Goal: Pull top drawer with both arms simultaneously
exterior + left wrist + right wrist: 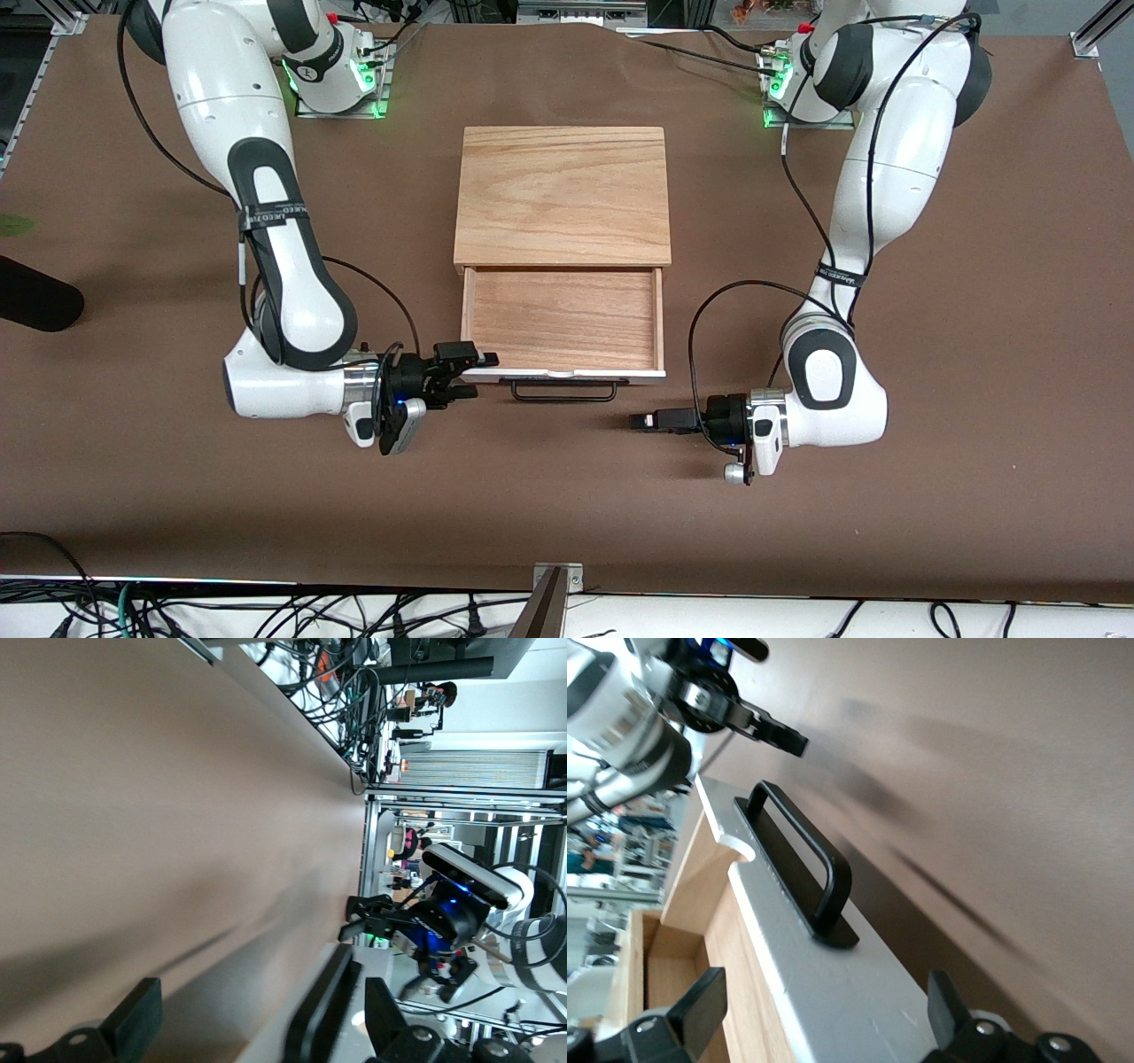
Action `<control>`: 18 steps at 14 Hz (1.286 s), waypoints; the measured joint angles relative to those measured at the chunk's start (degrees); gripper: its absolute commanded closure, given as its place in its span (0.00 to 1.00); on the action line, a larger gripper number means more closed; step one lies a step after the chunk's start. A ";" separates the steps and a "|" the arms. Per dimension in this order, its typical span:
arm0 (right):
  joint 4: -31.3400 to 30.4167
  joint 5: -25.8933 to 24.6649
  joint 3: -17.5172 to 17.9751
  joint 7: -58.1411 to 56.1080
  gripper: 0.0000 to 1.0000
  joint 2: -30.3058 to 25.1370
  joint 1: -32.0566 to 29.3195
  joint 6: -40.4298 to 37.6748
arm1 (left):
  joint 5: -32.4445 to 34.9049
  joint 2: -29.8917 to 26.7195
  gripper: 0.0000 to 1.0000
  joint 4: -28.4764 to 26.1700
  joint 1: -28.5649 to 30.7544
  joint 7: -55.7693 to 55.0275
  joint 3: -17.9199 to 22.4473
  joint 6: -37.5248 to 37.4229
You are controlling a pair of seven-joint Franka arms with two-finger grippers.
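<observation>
The top drawer [563,319] stands pulled out of the wooden cabinet [563,195], its reddish wood floor showing. Its white front panel [567,374] carries a thin black bar handle [563,391]. My right gripper [474,374] is open at the panel's corner toward the right arm's end. In the right wrist view [824,1001] its fingers straddle the panel [833,992], with the handle [802,850] ahead. My left gripper [640,421] is open just off the handle's other end, apart from the drawer. In the left wrist view [261,1010] the handle [323,1010] shows between its fingers.
A dark rounded object [35,301] lies at the table's edge toward the right arm's end. A metal bracket [551,589] sits at the table edge nearest the camera. Black cables hang from both arms.
</observation>
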 measured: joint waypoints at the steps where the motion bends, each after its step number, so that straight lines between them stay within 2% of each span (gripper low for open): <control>1: 0.00 -2.72 -0.39 0.85 0.00 -0.94 0.02 -0.01 | 0.72 -0.75 0.00 0.41 0.08 -1.32 0.21 -1.20; 3: 0.04 -9.71 -1.13 3.99 0.00 -2.99 -0.02 -0.12 | 5.95 -3.01 0.00 0.78 1.20 -4.68 0.44 -3.81; 5: 0.08 -21.47 -1.24 8.78 0.00 -6.30 0.04 -1.14 | 15.08 -6.41 0.00 1.17 2.91 -7.67 0.47 -6.68; 7: 0.09 -33.47 -1.24 14.68 0.00 -10.14 0.28 -5.13 | 26.93 -10.81 0.00 1.37 4.09 -9.08 0.46 -8.21; 9: 0.06 -41.36 -1.28 18.05 0.00 -13.38 0.40 -11.63 | 36.51 -14.83 0.00 1.36 5.30 -9.79 0.54 -12.36; 11: -0.01 -46.89 -2.80 19.01 0.00 -15.39 0.43 -16.61 | 42.99 -17.63 0.00 1.32 6.96 -9.82 0.75 -15.46; 14: 0.48 -55.44 -6.43 17.63 0.00 -17.97 -0.20 -19.11 | 55.07 -22.30 0.00 1.24 9.80 -9.78 1.11 -16.85; 16: 1.42 -58.75 -8.91 17.38 0.00 -20.62 -0.11 -20.01 | 63.16 -25.46 0.00 0.81 10.56 -9.78 1.22 -17.48; 18: 2.95 -59.72 -12.53 17.25 0.00 -22.74 -0.16 -20.11 | 69.32 -27.97 0.00 -0.03 10.56 -9.79 1.27 -17.50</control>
